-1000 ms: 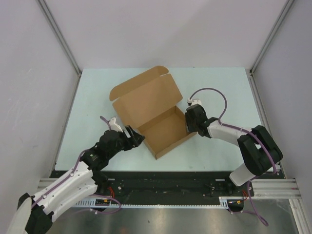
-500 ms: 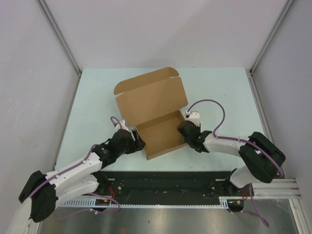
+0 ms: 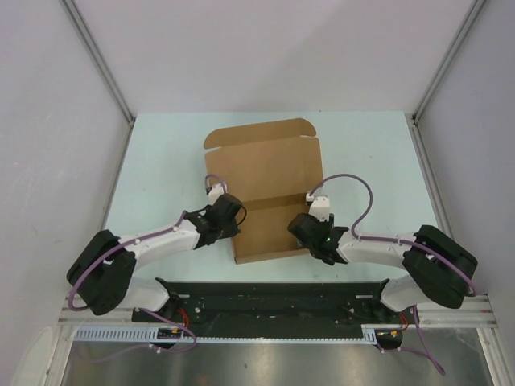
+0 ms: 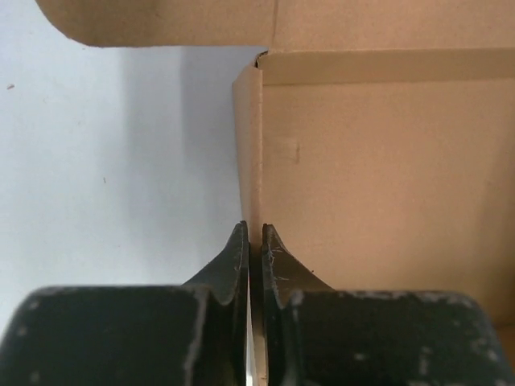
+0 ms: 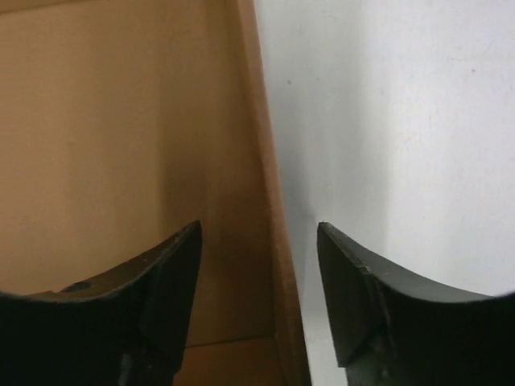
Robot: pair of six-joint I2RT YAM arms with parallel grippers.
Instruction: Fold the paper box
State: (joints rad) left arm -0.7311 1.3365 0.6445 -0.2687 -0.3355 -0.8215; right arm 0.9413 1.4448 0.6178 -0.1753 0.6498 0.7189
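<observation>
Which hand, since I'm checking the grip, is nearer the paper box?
Left. The left hand pinches the paper box's left wall; the right hand straddles its right wall, open.

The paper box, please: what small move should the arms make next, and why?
Probably lift the right gripper off the right wall and toward the open lid: its jaws stand open astride that wall, while the left gripper is pinched shut on the paper box's left wall.
</observation>
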